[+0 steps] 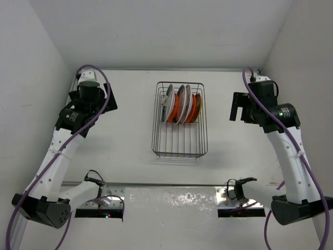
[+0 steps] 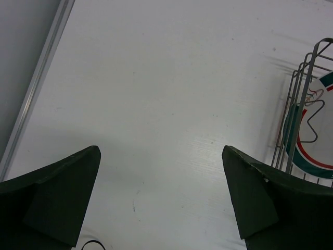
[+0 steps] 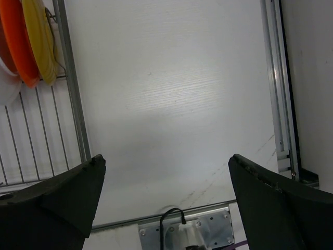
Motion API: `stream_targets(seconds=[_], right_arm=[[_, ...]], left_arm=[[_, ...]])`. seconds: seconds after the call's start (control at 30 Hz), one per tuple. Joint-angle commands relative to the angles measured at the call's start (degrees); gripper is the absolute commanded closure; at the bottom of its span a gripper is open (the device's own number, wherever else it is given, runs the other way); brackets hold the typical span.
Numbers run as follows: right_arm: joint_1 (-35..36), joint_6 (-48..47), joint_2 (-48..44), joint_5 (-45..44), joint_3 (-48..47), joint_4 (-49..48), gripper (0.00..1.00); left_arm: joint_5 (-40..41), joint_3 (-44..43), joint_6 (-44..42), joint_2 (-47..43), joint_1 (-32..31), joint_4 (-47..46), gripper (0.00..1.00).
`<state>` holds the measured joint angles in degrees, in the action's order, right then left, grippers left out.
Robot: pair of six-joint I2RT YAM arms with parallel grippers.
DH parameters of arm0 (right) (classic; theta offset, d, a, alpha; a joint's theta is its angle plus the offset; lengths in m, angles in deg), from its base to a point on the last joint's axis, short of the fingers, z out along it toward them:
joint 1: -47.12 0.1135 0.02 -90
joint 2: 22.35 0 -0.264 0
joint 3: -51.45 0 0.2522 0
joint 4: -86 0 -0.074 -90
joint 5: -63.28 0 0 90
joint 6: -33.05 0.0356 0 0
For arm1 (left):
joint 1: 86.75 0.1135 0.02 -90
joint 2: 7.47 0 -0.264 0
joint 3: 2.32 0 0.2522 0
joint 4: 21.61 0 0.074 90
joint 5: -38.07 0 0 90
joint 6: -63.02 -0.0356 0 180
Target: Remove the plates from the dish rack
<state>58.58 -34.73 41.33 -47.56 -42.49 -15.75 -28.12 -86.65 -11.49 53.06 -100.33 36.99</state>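
Observation:
The dark wire dish rack (image 1: 179, 148) stands mid-table. Several plates (image 1: 181, 104) stand on edge in its far half: white ones with coloured rims and orange ones. My left gripper (image 1: 111, 102) is open and empty, raised well left of the rack. Its wrist view shows the rack's corner (image 2: 294, 99) and a white plate with green and red rings (image 2: 315, 151). My right gripper (image 1: 235, 108) is open and empty, raised right of the rack. Its wrist view shows the rack's side (image 3: 70, 88), an orange plate (image 3: 18, 41) and a yellow-faced plate (image 3: 41, 44).
White walls enclose the table on the left, back and right. A metal rail (image 1: 166, 184) and two arm base plates (image 1: 237, 200) run along the near edge. A rail also lines the table's right side (image 3: 278, 83).

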Motion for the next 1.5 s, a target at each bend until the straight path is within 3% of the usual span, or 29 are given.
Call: stream_targets(seconds=[0.0, 0.2, 0.33, 0.4, 0.57, 0.67, 0.73, 0.83, 0.93, 1.47], right_arm=[[0.14, 1.25, -0.4, -1.31, -1.56, -1.03, 0.01], [0.14, 4.05, -0.93, 7.73, 0.37, -10.95, 0.01], [3.1, 9.15, 6.77, 10.82, -4.43, -14.12, 0.01], [6.45, 9.07, 10.39, 8.02, -7.34, -16.67, 0.01], [14.81, 8.37, 31.0, -0.42, -29.73, -9.15, 0.01], [18.41, 8.28, 42.52, -7.08, -43.44, -2.64, 0.09], [19.56, 8.63, 47.13, -10.87, -50.58, 0.62, 0.2], [20.79, 8.37, 49.79, -11.24, -48.06, -1.72, 0.39], [21.58, 7.85, 49.7, -13.96, -45.07, -4.8, 0.47], [21.5, 4.77, 53.21, -15.28, -39.35, -8.59, 0.56]], left_arm=[[0.97, -2.3, 0.07, -0.5, -0.48, -1.69, 0.0], [-0.95, -2.03, 0.69, 0.55, -0.48, -1.86, 0.0], [-2.36, -1.86, 0.95, 0.55, -0.48, -2.04, 0.0], [-3.42, -1.51, 1.04, 0.81, -0.48, -2.21, 0.0], [-4.74, -0.63, 1.48, 1.34, -0.39, -2.3, 0.0], [-4.04, 0.25, 1.04, 0.99, -0.48, -2.21, 0.0], [-3.34, 0.43, 0.78, 0.73, -0.39, -2.04, 0.0], [-3.6, 0.95, 0.51, 0.46, -0.48, -1.77, 0.0], [-3.51, 1.74, 0.25, 0.11, -0.48, -1.95, 0.0], [-4.56, 2.71, -0.02, 0.82, -0.48, -3.18, 0.0]])
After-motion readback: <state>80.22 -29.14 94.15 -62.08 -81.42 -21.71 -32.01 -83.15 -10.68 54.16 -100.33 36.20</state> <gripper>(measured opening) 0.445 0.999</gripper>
